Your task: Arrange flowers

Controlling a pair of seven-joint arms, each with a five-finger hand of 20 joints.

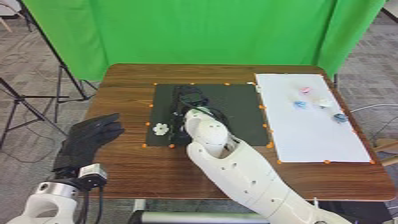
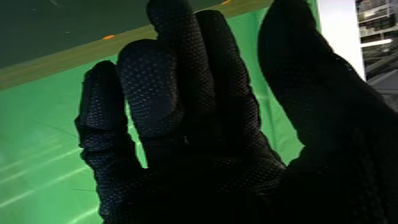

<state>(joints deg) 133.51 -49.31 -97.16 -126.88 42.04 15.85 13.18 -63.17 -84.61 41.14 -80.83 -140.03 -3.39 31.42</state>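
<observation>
Right robot hand [image 1: 189, 96]: over the dark mat [image 1: 238, 100], fingers mostly straight, thumb apart, empty
Left robot hand [image 1: 87, 137]: at the tabletop's [image 1: 129, 170] left side, fingers loose, empty
White flower [image 1: 161, 129]: on the mat's near left part
Paper [image 1: 311, 140]: holds a pink flower [image 1: 306, 90], two blue flowers [image 1: 339, 118] and another white one [image 1: 324, 103]

A dark mat [image 1: 244, 102] lay on the brown wooden bench [image 1: 138, 170] below the right hand [image 1: 190, 96]. A white sheet [image 1: 311, 135] lay to that hand's right.
</observation>
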